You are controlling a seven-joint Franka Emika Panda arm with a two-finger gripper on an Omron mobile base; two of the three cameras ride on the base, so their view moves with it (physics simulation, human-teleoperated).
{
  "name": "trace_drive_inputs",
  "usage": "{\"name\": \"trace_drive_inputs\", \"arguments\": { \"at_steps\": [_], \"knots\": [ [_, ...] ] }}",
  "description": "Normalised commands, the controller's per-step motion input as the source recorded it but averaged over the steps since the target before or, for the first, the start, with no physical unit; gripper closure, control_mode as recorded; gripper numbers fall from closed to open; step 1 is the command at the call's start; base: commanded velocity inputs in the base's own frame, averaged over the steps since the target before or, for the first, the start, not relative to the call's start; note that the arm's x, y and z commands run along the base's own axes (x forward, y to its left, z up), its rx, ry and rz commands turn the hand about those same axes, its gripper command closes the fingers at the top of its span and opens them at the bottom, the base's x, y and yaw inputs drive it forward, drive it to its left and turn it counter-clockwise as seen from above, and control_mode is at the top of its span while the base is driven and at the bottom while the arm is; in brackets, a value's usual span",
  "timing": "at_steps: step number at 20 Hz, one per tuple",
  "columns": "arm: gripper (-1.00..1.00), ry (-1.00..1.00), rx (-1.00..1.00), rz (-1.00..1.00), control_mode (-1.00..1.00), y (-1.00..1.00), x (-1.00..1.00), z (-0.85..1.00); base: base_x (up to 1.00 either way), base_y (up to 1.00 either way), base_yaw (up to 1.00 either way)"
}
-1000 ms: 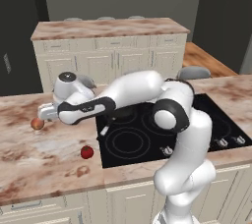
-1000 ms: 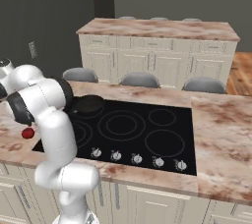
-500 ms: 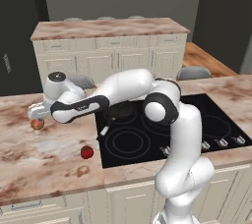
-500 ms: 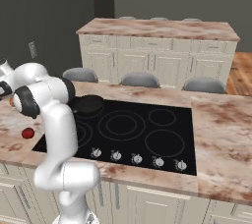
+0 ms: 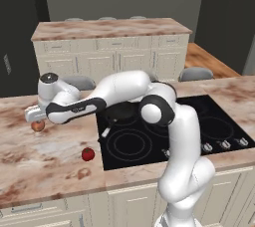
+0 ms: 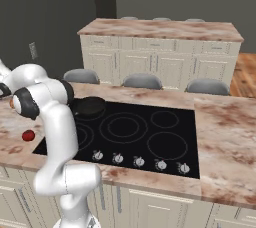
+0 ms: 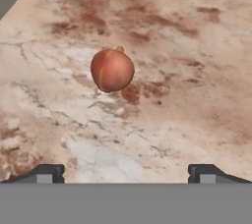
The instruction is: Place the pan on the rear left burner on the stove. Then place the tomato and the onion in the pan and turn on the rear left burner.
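Here, arm stretched far left over counter, gripper spread wide, empty, above onion.

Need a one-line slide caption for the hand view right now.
Hand view: open gripper poised above the onion on the marble counter, fingers wide apart and clear of it.

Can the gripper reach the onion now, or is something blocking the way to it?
Probably yes. The gripper hangs just over the onion with its jaws wide open, and the counter around the onion is bare; the tomato lies well apart.
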Motion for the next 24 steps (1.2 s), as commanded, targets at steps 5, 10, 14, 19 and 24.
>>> {"name": "trace_drive_inputs", "arguments": {
  "at_steps": [5,10,14,19,24],
  "knots": [
    [-1.0,-0.07,-0.01,0.01,-1.0,0.0,0.16,-0.24,0.0,0.0,0.0],
    [-1.0,-0.09,0.0,0.05,-1.0,0.05,0.24,-0.21,0.0,0.0,0.0],
    [-1.0,-0.01,0.01,0.05,-1.0,0.16,0.18,-0.16,0.0,0.0,0.0],
    [-1.0,0.0,0.03,0.02,-1.0,0.21,0.1,-0.09,0.0,0.0,0.0],
    [-1.0,0.0,0.0,0.0,-1.0,0.14,0.2,-0.1,0.0,0.0,0.0]
  ]
}}
